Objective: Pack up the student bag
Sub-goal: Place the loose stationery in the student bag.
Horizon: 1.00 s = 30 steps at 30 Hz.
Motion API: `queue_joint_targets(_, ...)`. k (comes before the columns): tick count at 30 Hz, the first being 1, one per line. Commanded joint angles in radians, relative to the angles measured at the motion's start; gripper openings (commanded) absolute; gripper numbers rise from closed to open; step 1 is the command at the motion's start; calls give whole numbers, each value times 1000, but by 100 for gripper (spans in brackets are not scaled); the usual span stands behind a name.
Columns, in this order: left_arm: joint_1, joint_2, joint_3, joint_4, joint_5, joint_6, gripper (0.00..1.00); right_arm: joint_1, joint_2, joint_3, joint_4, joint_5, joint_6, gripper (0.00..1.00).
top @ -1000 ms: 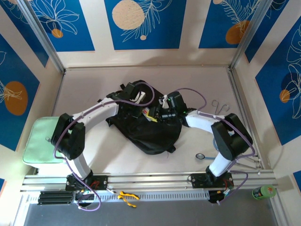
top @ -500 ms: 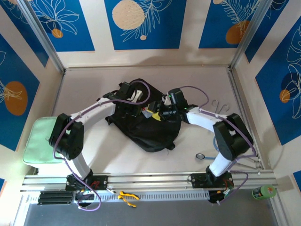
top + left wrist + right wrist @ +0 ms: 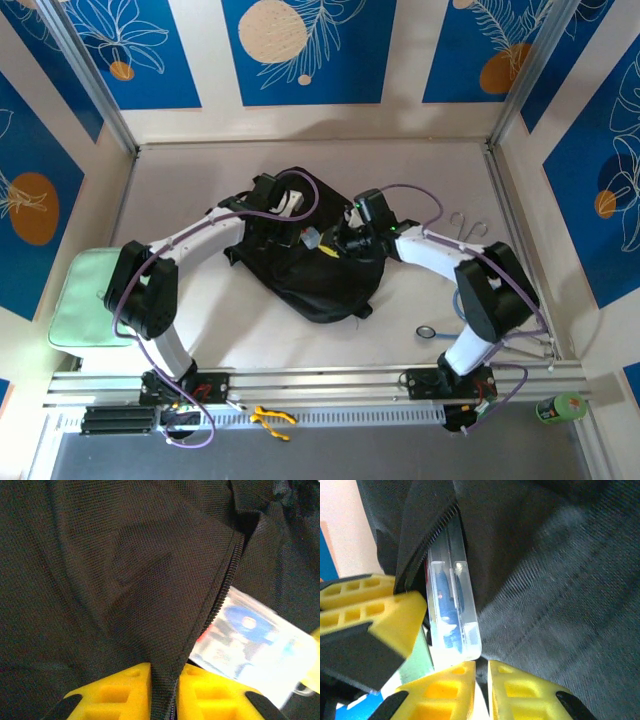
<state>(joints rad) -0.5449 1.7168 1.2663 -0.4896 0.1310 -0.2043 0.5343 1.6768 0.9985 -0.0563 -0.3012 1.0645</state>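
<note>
1. The left gripper [image 3: 164, 672] is clamped on the zip edge of the student bag [image 3: 320, 285].
2. The right gripper [image 3: 482, 667] has its fingers almost together at the end of a clear case [image 3: 452, 610] lying in the bag's opening; I cannot tell whether it pinches the case.
3. The bag lies mid-table on a pale table [image 3: 430, 170], with a green pad [image 3: 85, 295] at the left edge.
4. Blue wall panels [image 3: 310, 50] with white leaves and orange discs surround the table.
5. The bag's long axis runs far to near, with its narrower end pointing near and slightly right.
6. It is black woven fabric, crumpled, with its zip parted
</note>
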Motion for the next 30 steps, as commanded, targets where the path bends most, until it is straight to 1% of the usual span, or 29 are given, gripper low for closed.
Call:
queue_joint_targets(1,12,-25,7,6,22,-11,20,12,70,67,70,-5,-25,14)
queue_joint_targets(6,12,-27,11,-6,20,-7,20,15,147,136,106,3,-12,11)
queue_joint_targets(9,12,-32,10,-7,31,-3,20,10,162,131,131,-1,-10,9)
queue_joint_targets(13,13,-27,10,-2,71,-7,18,2,168,103,187,2,-20,6)
queue_joint_targets(18,13,-16,14,7,117,-23,18,3,220,131,244,-51,-9,3)
queue_joint_targets(21,13,-15,18,3,119,-25,18,7,235,139,250,-76,1,3)
queue_joint_targets(23,14,-16,19,-2,113,-23,18,-6,215,110,264,-75,10,3)
queue_joint_targets(26,17,-19,19,-5,114,-23,18,-33,140,36,282,-63,0,5)
queue_joint_targets(30,19,-15,24,-4,132,-25,20,-54,37,-13,209,-28,-58,9)
